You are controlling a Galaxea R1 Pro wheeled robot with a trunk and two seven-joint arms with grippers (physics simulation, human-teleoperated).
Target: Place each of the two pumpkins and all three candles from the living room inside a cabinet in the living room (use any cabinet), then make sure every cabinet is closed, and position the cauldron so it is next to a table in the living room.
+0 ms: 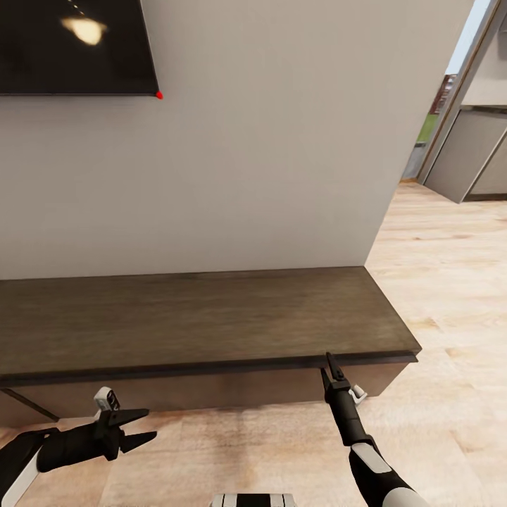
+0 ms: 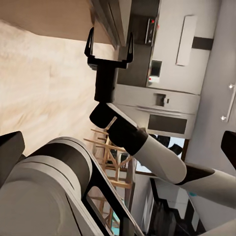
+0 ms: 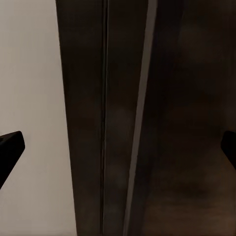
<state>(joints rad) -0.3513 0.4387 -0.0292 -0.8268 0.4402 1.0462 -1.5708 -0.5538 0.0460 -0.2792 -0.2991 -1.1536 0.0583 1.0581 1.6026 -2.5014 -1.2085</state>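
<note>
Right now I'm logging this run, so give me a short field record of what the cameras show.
location: facing the long, low dark-brown wooden cabinet against a pale wall
cabinet front: looks closed
right gripper: open, fingers at the cabinet's top front edge
left gripper: open, empty, hovering low before the cabinet
wall: black glossy screen above
floor: light wooden planks

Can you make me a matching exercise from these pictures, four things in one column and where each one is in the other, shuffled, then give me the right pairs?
Things:
1. cabinet
2. left gripper
3. right gripper
4. black screen

Places:
A. high on the wall, upper left in the head view
B. at the cabinet's front top edge, near its right end
C. low over the wooden floor, in front of the cabinet
D. along the foot of the grey wall

Pairs: 1-D, 2-C, 3-B, 4-A
</note>
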